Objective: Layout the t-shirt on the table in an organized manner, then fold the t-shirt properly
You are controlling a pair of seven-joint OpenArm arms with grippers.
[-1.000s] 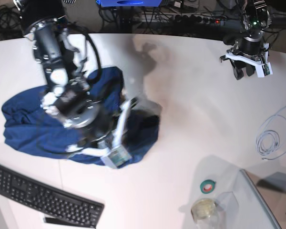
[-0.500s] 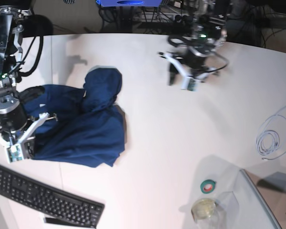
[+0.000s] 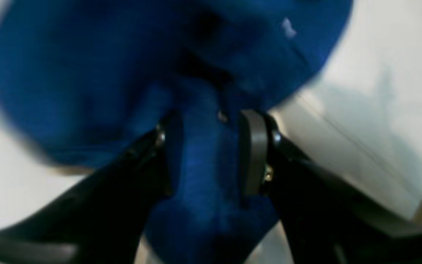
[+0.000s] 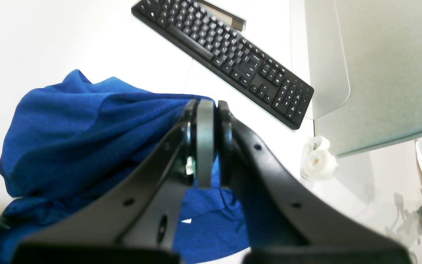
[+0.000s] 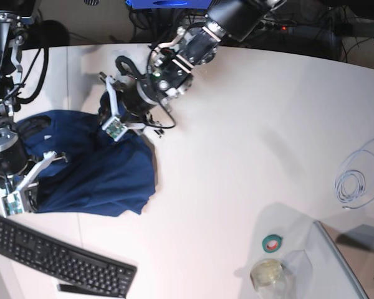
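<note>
I see the dark blue soft cloth t-shirt (image 5: 93, 168) lying in a crumpled heap on the left side of the big smooth white bench (image 5: 249, 143), just past the flat black keyboard (image 5: 56, 258).

My left claw (image 3: 205, 154) is at the far edge of the shirt, near the top of the heap. In the left wrist view a fold of blue cloth sits between its two black fingers (image 3: 251, 150), which are partly apart. The picture is blurry, so I cannot tell if they squeeze the cloth or only stand around it.

My right claw (image 4: 207, 143) is at the near left corner of the shirt, close to the keyboard. Its jaws are pressed together. A thin edge of the blue cloth runs right up to them and seems pinched there.

On the right side of the bench, well apart from the shirt, lie a coil of pale thin cable (image 5: 355, 180), a small green roll of tape (image 5: 272, 243) and a clear round jar (image 5: 266, 274).
</note>
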